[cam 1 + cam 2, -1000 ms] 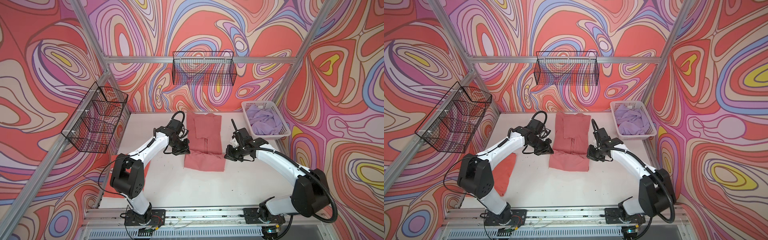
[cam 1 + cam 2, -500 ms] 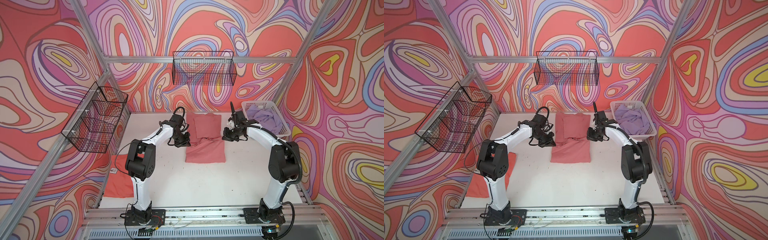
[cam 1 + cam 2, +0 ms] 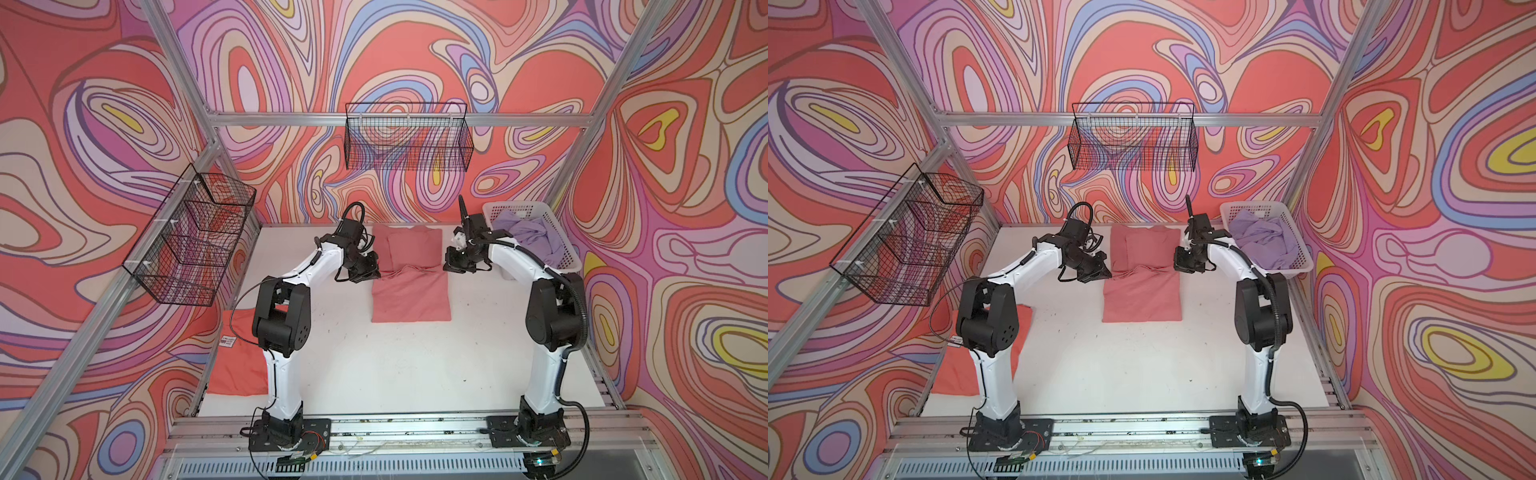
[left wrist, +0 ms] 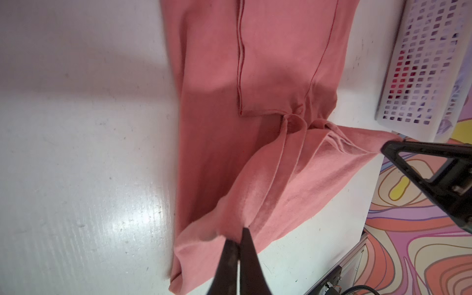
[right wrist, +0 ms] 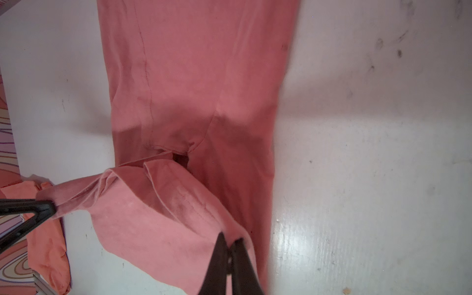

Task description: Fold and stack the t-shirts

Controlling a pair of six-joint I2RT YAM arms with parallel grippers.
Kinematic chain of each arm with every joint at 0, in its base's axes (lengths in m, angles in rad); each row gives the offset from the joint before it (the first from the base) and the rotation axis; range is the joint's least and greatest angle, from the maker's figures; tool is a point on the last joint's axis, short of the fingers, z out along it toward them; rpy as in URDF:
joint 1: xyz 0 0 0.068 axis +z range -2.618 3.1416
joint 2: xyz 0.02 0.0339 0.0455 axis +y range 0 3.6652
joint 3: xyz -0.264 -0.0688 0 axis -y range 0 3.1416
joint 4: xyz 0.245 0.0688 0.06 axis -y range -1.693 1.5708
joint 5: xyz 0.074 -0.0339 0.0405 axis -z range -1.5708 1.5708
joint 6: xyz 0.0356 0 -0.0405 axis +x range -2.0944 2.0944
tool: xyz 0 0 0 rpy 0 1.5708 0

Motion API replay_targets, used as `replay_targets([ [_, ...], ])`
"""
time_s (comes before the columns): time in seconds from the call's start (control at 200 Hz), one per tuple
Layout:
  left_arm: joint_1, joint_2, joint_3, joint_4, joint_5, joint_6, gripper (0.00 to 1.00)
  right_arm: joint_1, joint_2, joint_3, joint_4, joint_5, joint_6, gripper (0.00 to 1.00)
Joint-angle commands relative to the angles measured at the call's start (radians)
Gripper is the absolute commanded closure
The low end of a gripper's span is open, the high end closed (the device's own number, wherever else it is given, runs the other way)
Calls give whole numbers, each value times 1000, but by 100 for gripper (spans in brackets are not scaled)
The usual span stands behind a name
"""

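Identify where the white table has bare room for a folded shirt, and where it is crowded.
Free: the bare table between the arms, in front of the dusty salmon-pink t-shirt. Crowded: the back, where left gripper and right gripper pinch that shirt beside the white slatted plastic basket; the orange-coral t-shirt fills the left edge.

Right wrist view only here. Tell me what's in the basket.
Observer: The basket isn't in this view.
Operator: Now report the pink shirt's near end.
Observer: The pink shirt is lifted there off the table, bunched in folds.
Operator: Describe the orange one.
Observer: The orange shirt lies at the table's left edge, partly behind the left arm, with its white label showing.
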Motion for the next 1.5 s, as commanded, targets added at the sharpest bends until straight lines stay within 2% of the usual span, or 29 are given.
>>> replay_targets([
  [0.0,9,44,14,1,-18,13,100,-8,52,30,10,15,-25,100],
  [0.416,18,122,23,61,-35,8,100,-8,133,34,58,31,-20,100],
  [0.756,19,114,34,90,-49,-2,100,-9,142,56,58,33,-16,100],
  [0.816,19,110,30,101,-53,-5,91,-9,135,51,62,34,-14,100],
  [0.926,19,90,25,116,-74,-13,52,-9,100,35,86,40,1,58],
  [1.026,19,33,-4,149,-111,-26,34,-8,36,9,116,48,21,41],
  [1.116,19,-23,-19,154,-141,-20,31,-4,-19,-20,130,42,39,39],
  [1.252,8,-78,-62,164,-121,-19,32,32,-65,-86,160,0,68,38],
  [1.492,-18,-35,-124,208,-49,-34,37,80,-6,-147,250,-51,97,40],
])
